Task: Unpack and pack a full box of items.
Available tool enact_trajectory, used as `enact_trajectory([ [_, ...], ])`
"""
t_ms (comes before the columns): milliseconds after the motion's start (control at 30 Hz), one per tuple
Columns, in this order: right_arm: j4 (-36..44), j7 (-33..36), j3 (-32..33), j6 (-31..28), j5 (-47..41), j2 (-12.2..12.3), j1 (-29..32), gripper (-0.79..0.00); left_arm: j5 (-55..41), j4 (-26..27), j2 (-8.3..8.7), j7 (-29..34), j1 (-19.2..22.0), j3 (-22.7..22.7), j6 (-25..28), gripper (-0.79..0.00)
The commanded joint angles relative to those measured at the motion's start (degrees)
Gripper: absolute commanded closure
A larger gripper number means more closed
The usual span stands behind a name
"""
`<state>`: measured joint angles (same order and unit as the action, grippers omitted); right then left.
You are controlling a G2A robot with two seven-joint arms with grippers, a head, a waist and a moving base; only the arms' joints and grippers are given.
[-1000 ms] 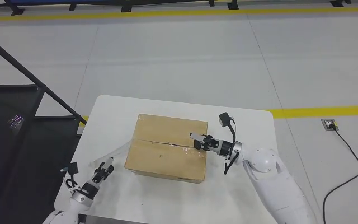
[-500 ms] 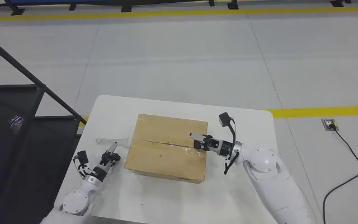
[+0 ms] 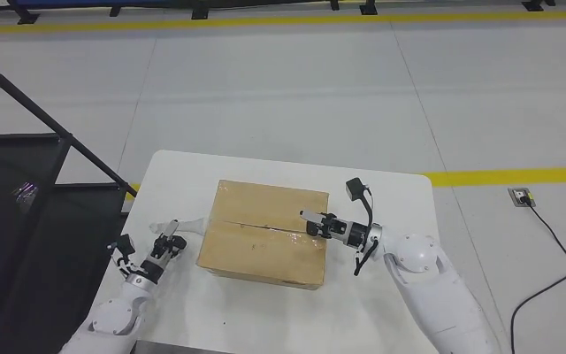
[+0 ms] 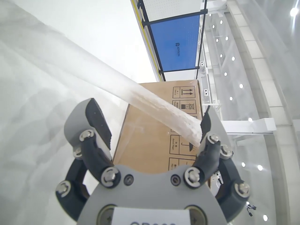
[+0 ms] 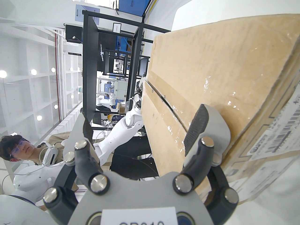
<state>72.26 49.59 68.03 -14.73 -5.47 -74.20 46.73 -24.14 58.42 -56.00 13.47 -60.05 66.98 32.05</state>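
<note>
Top view, nearest the robot first: the left gripper (image 3: 168, 246) sat low over the white table (image 3: 389, 292), just beside the near left corner of the cardboard box (image 3: 265, 257). Its fingers were spread apart and gripped nothing.

In the left wrist view, a pale, crinkled strip of clear tape (image 4: 140, 94) ended at the top edge of the box, behind one finger (image 4: 206, 122), and stretched away past the gap between the fingers. The other finger stood free of it. From above, the strip ran on over the table to the left side of the box.

The right gripper (image 3: 314, 221) lay over the right part of the box top, at the seam (image 3: 256, 226) between the two flaps. Its fingers were also parted. In the right wrist view, one finger lay close over the cardboard beside the seam, though contact could not be made out. The other stood clear of the box.

The box sat in the middle of the table with its flaps closed, the seam running from side to side and glossy tape along it. Handling symbols were printed on the side facing the left gripper.

Beyond the table lay pale floor crossed by a yellow line (image 3: 495, 177), and a black frame (image 3: 53, 142) stood to the left.
</note>
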Motion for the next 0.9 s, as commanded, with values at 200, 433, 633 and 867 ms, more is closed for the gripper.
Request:
enact_trajectory([
  [200, 0.0, 0.0, 0.0, 0.0, 0.0, 0.0, 0.0, -0.785, -3.95, -1.54, -1.53, 4.88, 4.07, -0.94, -1.08, -0.785],
  [433, 0.0, 0.0, 0.0, 0.0, 0.0, 0.0, 0.0, -0.785, -4.04, -3.41, -2.29, 6.59, 5.8, -0.53, -0.67, -0.785],
  [633, 0.0, 0.0, 0.0, 0.0, 0.0, 0.0, 0.0, -0.785, -3.53, -5.18, -3.19, 7.57, 6.56, -1.41, -1.96, -0.785],
  [867, 0.0, 0.0, 0.0, 0.0, 0.0, 0.0, 0.0, -0.785, -1.22, -6.08, -4.08, 5.8, 7.19, -1.79, -1.11, -0.785],
])
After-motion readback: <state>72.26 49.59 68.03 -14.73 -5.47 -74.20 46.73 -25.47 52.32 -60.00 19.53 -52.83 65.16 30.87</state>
